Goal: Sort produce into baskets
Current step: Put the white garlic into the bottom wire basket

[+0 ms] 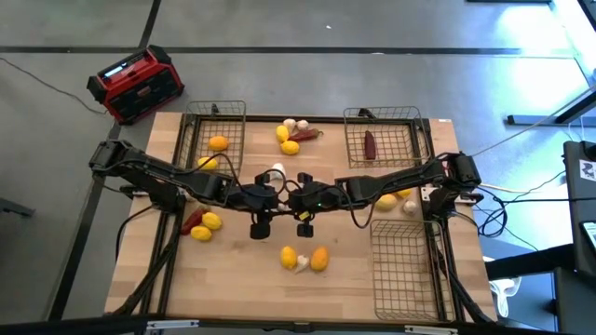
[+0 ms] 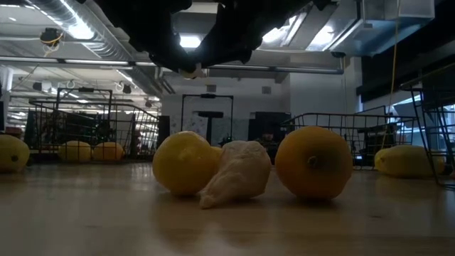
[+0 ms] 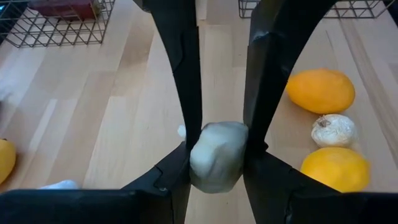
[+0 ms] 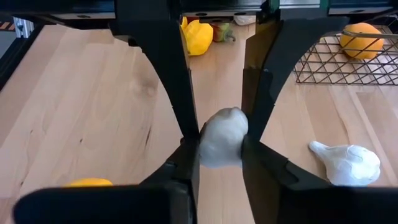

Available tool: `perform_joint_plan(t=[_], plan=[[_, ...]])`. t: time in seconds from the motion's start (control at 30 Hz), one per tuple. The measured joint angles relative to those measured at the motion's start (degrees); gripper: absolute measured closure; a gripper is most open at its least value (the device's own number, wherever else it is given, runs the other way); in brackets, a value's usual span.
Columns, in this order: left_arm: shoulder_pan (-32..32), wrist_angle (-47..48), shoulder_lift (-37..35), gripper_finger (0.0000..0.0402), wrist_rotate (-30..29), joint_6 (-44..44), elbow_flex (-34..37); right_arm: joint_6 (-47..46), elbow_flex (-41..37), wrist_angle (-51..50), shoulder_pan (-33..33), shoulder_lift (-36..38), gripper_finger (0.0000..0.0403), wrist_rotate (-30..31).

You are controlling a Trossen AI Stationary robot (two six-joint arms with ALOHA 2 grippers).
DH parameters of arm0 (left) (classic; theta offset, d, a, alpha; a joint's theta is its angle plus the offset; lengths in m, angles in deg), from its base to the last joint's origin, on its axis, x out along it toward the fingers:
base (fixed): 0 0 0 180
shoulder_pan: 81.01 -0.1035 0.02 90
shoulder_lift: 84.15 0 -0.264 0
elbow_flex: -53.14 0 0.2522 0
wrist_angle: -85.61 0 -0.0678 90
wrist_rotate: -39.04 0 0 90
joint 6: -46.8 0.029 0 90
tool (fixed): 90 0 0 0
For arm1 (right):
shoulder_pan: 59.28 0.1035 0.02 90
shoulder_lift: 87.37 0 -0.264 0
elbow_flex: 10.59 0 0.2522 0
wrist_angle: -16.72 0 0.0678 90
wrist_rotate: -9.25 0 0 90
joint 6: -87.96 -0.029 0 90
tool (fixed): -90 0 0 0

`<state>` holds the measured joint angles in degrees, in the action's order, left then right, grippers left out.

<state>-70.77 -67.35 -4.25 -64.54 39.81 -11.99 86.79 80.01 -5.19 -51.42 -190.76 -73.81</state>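
My left gripper (image 1: pixel 262 226) and my right gripper (image 1: pixel 304 224) hang side by side over the table's middle. Both have their fingers on the same white garlic bulb, seen in both wrist views. A yellow lemon (image 2: pixel 185 163), a garlic bulb (image 2: pixel 238 174) and an orange fruit (image 2: pixel 313 162) lie on the table just nearer than the grippers. Three wire baskets stand at far left (image 1: pixel 214 116), far right (image 1: pixel 396 116) and near right (image 1: pixel 405 279). The far-right one holds a dark red piece (image 1: pixel 370 144). My left gripper pinches the garlic bulb's two sides (image 3: pixel 198 149) between its two fingers, which come slanting down from the left. The bulb sits between the fingertips, clear of the table. My right gripper pinches the same garlic bulb's two sides (image 4: pixel 208 146) between its two fingers, slanting down from the right. The bulb sits between the fingertips, clear of the table.
Another garlic bulb (image 1: pixel 277 172) lies just beyond the grippers. Lemons, garlic and a red piece (image 1: pixel 296 135) lie at the far middle. A lemon and a red piece (image 1: pixel 200 221) lie at the left, and lemons and garlic (image 1: pixel 396 200) at the right. A red-and-black box (image 1: pixel 135 84) stands off the table's far left corner.
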Motion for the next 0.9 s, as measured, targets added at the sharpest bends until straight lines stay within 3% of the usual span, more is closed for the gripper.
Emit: perform_joint_plan(t=[0.2, 0.53, 0.9], plan=[[0.0, -0.1, 0.0, 0.0264, 0.0, -0.68, 0.02, 0.13, 0.0, 0.09, 0.0, 0.0, 0.0342, 0.04], [0.39, 0.93, -0.58, 0.0166, -0.33, -2.35, 0.02, 0.17, 0.22, -1.6, 0.11, 0.29, 0.0345, 0.85], [1.43, 8.86, -8.03, 0.0158, 0.46, -6.59, -0.15, -1.59, 0.2, -16.46, 0.74, 9.96, 0.0345, 0.44]])
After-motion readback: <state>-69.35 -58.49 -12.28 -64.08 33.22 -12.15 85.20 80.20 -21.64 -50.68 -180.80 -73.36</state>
